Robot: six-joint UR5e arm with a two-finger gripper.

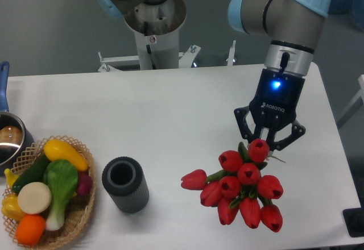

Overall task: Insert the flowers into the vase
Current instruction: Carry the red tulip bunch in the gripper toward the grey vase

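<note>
The gripper (268, 144) is at the top of the flowers (242, 190). Its jaws are one on each side of the top bud and the stems behind it. They look closed on the stems.

The flowers are held in the air above the table (170, 108), spreading out just below the jaws. The vase (125, 183) stands well off to one side of the jaws, hole facing up.

The flowers look light and soft. The buds would likely squash or slip. The tied stems between the jaws seem the best place to hold, since they look firmer.
</note>
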